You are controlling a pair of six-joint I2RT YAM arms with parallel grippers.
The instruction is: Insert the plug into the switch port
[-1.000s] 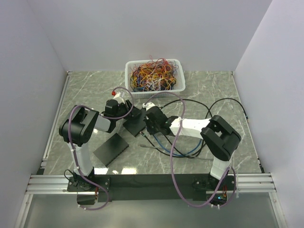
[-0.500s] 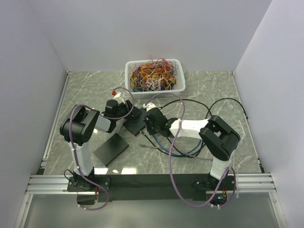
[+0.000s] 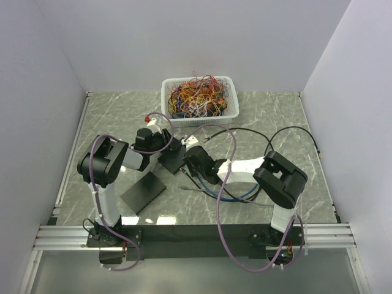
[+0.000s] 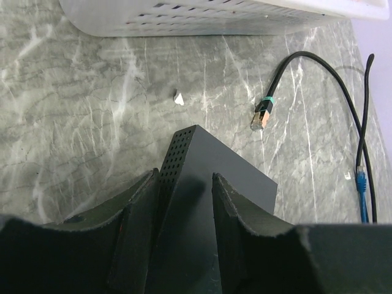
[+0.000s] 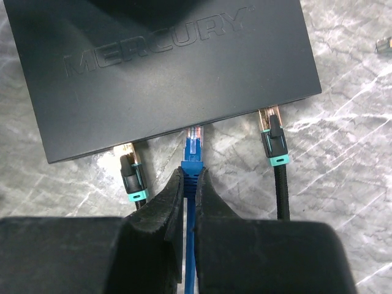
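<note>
Matte black plastic, flat and rectangular: the switch (image 5: pixel 159 67) lies near the middle of the table (image 3: pixel 275 116), raised lettering MERCURY moulded into its lid, one narrow side perforated with fine vent holes. Table surface is grey-green stone pattern with pale veins, glossy. Left pincer (image 4: pixel 185 180) clamped across the switch body, its dull black ribbed fingers (image 4: pixel 138 208) pressed on either side of the casing. Right pincer (image 5: pixel 190 176) clenched on the blue plug (image 5: pixel 193 144) just behind its head, the round blue cord running back between the two tapered fingers. The plug's clear, squared tip meets the switch's front edge at mid-length; how deep it sits in the port cannot be told from above. To either side of it, two black braided cables, the left one (image 5: pixel 131 177) and the right one (image 5: pixel 274 147), each with a teal collar and a metal-tipped connector, reach the same edge. A third black cable (image 4: pixel 262 115) with teal band and gold-toned plug lies loose on the stone toward the far edge, apart from the switch; a small white chip (image 4: pixel 179 97) nearby. White slotted plastic basket (image 3: pixel 202 116) at the middle of the far edge, heaped with tangled multicoloured wire. A thin black slab (image 3: pixel 144 191) lies flat toward the near-left corner.
</note>
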